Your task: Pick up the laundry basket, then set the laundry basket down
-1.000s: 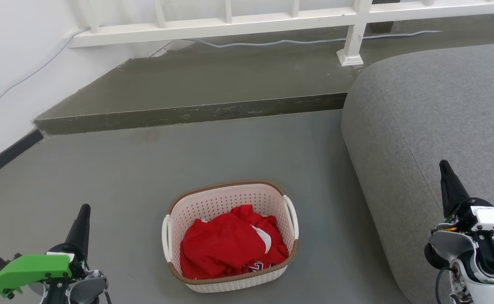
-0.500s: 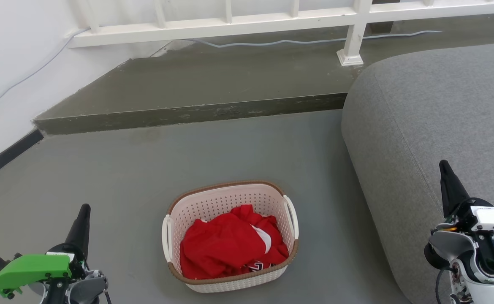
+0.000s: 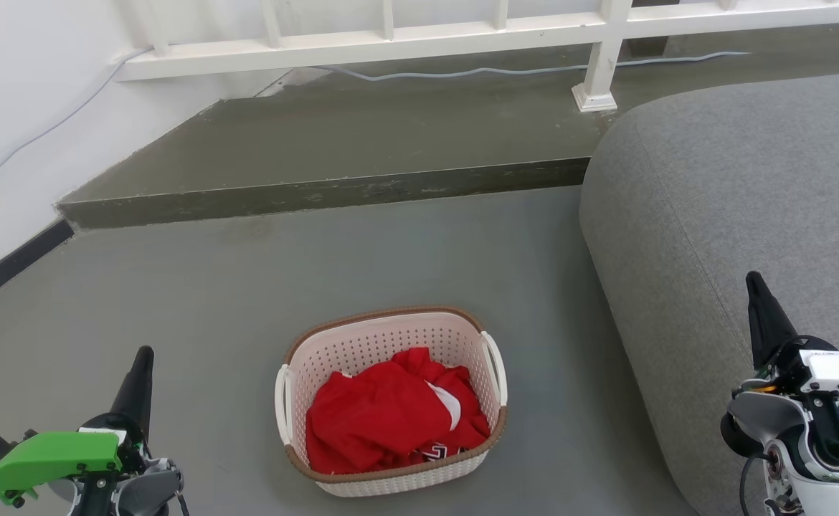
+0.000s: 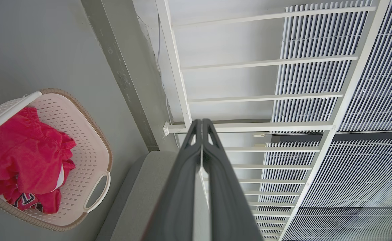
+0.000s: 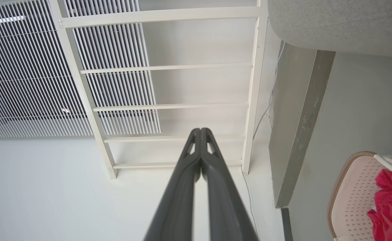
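— Spotted the laundry basket (image 3: 384, 335)?
— Yes. Standing upright on the grey floor (image 3: 247, 287), near the grey couch (image 3: 735, 201) but apart from it. Filled partway with a heap of red clothing (image 3: 384, 416).
— And as for the left gripper (image 3: 145, 352)?
— Pressed together, fingers tip to tip, empty. Down at the lower left, well apart from the laundry basket.
— Same with the right gripper (image 3: 753, 278)?
— Also pressed together and empty. Seen against the couch at the lower right, pointing toward the white railing (image 3: 391, 43).
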Robot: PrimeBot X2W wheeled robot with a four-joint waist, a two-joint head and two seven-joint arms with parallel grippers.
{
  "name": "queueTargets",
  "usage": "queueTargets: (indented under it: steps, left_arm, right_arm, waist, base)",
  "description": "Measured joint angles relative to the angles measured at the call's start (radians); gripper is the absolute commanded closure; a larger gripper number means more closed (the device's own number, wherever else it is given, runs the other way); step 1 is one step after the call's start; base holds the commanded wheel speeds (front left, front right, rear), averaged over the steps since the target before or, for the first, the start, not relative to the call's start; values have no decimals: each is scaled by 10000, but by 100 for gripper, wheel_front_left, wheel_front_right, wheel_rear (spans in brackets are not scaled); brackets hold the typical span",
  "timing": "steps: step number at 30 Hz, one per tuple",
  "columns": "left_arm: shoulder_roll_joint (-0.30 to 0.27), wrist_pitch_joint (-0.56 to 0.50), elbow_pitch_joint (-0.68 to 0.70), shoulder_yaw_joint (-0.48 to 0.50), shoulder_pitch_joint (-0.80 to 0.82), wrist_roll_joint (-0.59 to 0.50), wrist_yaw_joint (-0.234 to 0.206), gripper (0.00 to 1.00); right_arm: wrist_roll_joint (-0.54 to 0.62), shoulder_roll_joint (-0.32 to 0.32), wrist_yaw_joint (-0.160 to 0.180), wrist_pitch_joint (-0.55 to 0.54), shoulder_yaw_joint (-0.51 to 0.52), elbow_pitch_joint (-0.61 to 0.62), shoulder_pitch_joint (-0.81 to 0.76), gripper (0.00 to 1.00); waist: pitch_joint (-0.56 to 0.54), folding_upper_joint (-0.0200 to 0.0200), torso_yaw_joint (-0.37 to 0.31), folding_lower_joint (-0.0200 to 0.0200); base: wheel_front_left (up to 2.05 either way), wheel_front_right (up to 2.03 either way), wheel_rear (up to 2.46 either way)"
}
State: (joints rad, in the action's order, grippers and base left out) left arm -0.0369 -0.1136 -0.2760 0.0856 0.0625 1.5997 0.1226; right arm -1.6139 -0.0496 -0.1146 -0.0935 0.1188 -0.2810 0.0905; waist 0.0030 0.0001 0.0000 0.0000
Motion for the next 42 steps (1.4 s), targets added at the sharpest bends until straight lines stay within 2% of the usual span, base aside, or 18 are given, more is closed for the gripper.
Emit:
queueTargets:
  steps: [42]
  left_arm:
    - [0,0,2,0,0,2,0,100]
  right_arm:
    - [0,4,0,-2,12,2,-1,100]
  waist:
    - [0,0,0,0]
  base:
    - [0,0,0]
